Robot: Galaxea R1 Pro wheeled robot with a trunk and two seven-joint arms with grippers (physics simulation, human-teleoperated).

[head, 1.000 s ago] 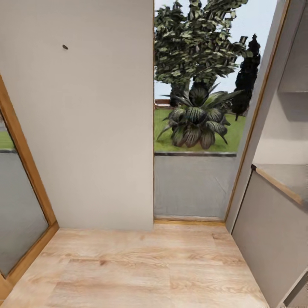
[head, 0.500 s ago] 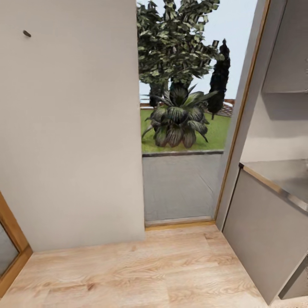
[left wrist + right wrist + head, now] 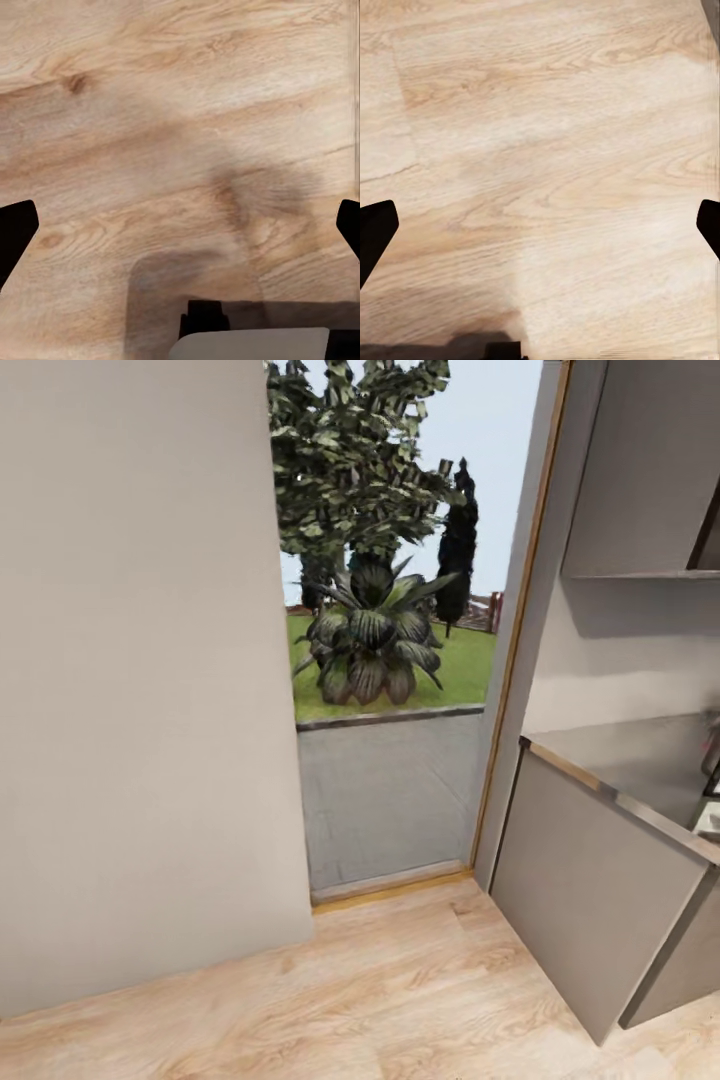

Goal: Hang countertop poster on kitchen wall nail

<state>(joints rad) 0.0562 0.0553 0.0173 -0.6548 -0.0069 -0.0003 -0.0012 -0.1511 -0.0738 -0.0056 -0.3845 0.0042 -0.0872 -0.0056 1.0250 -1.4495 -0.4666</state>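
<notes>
The kitchen countertop (image 3: 640, 755), a glossy grey slab with a thin tan edge strip, comes in from the right of the head view above plain grey cabinet fronts (image 3: 585, 900). Something small and partly dark is cut off at the counter's right end; I cannot tell what it is. The poster and the wall nails are out of view. In the left wrist view my left gripper (image 3: 180, 232) is open over wooden floor, its dark fingertips (image 3: 15, 232) far apart. My right gripper (image 3: 540, 232) is open too, with only floor between its fingertips (image 3: 375, 229).
A plain pale grey wall (image 3: 140, 680) takes up the left. Beside it a tall glass pane (image 3: 390, 800) with a wooden frame looks onto a spiky plant (image 3: 370, 640) and trees. A grey wall cabinet (image 3: 650, 470) hangs above the counter. Light wooden floor (image 3: 400, 1000) lies ahead.
The whole head view has swung to the right, so the camera moved. The wall nail has slid out past the left edge, and more of the counter and cabinets shows at right.
</notes>
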